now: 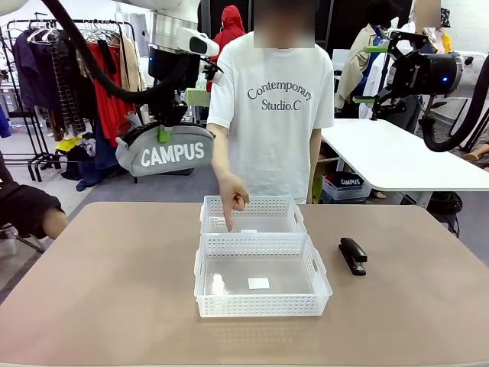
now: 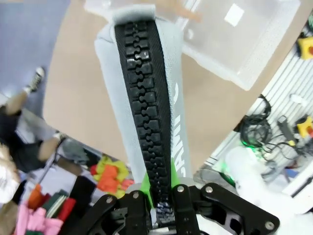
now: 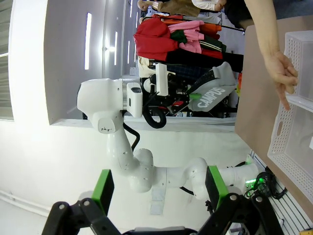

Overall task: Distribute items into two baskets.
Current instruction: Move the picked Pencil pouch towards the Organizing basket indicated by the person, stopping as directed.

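High over the table's left side, my left gripper (image 1: 163, 131) is shut on the top of the grey "CAMPUS" pouch (image 1: 164, 151), which hangs below it. The left wrist view looks down the pouch's black zip (image 2: 146, 98) from the shut left gripper (image 2: 161, 198). Two white lattice baskets sit mid-table, the smaller far basket (image 1: 271, 205) touching the wider near basket (image 1: 260, 304). A person's hand (image 1: 231, 200) points a finger at the near basket. The black stapler (image 1: 352, 254) lies right of the near basket. My right gripper (image 1: 370, 74) is open and raised at the upper right, holding nothing (image 3: 159, 191).
The person stands at the far side of the tan table (image 1: 107, 290), behind the baskets. A white table (image 1: 390, 157) stands at the back right and a clothes rack (image 1: 69, 69) at the back left. Another person's knee shows at the left edge.
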`<state>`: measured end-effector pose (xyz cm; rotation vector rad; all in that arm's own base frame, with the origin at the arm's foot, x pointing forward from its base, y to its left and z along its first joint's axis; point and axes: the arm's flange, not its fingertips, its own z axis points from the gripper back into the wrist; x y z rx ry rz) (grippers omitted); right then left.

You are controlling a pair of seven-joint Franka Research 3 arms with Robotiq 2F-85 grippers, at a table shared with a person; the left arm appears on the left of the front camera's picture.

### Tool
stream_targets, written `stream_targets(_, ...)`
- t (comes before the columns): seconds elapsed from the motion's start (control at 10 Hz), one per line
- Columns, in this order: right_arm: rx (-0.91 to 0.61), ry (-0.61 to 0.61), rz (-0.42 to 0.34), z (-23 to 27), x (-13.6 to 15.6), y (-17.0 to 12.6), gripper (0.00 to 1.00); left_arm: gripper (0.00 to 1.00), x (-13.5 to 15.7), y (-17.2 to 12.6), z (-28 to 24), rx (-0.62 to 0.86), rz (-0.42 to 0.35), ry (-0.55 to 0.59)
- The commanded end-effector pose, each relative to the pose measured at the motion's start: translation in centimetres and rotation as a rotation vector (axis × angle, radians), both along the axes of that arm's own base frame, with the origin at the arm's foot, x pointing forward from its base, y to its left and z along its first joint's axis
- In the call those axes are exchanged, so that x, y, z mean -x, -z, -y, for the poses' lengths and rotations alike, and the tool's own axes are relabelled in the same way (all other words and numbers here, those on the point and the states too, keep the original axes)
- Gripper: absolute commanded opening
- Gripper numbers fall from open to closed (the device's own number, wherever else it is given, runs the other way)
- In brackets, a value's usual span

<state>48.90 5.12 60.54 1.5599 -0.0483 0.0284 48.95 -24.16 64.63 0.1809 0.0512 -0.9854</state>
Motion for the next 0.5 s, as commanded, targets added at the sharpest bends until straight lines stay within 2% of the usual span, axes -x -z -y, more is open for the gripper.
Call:
stream_targets(0.0, -0.001, 0.000, 0.003, 0.0, 0.1, -0.2, 1.00, 0.00, -1.2, 0.5, 0.7, 0.004, 0.026, 0.080)
stream_targets(0.4, -0.001, 0.000, 0.003, 0.0, 0.1, -0.2, 1.00, 0.00, -2.5, 2.5, 3.9, 0.034, -0.003, 0.200)
